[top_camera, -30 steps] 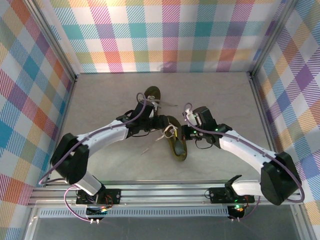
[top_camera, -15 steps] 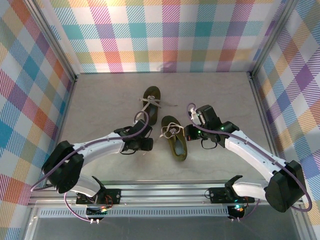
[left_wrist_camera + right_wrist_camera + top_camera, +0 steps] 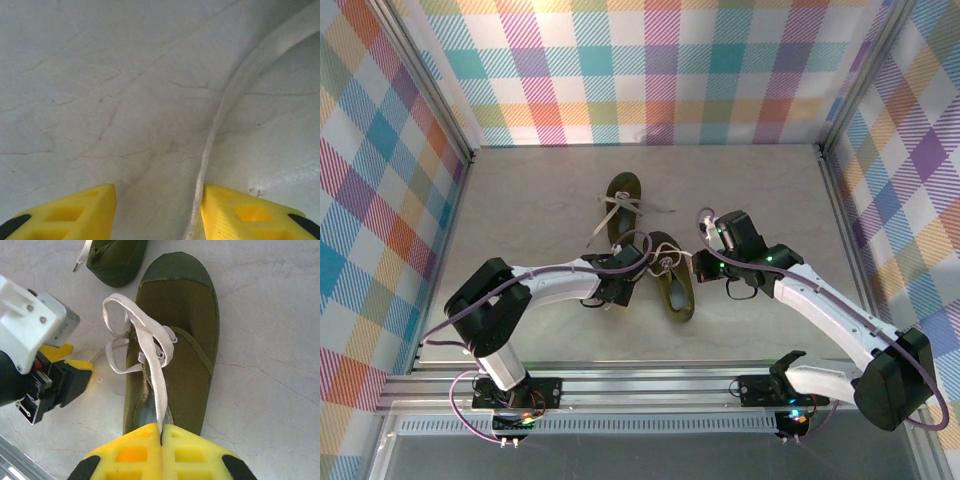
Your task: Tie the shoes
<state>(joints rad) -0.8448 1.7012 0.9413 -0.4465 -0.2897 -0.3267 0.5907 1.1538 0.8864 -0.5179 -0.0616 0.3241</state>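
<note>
From the top camera, your left tool (image 3: pixel 628 283) sits low on the pale grey marbled bench (image 3: pixel 520 200), just left of the near dark olive cloth shoe (image 3: pixel 672 287). The far dark olive cloth shoe (image 3: pixel 623 200) lies beyond that tool, laces spread. Your right tool (image 3: pixel 697 265) is at the near shoe's right flank, by its laces.

In the left wrist camera, your left tool (image 3: pixel 157 215) has its yellow fingers apart and grips nothing. A thin pale grey-beige lace (image 3: pixel 215 130) lies on the bench (image 3: pixel 100 100) between them, right beside the right-hand finger, and curves away ahead and to the right.

In the right wrist camera, your right tool (image 3: pixel 161 432) is closed, its yellow fingers pinching a flat pale lace (image 3: pixel 159 375) that runs straight ahead to the eyelets of the near shoe (image 3: pixel 187 325). The far shoe (image 3: pixel 117 257) lies further ahead to the left, and the left tool (image 3: pixel 67 359) is left of the near shoe, down on the bench.
</note>
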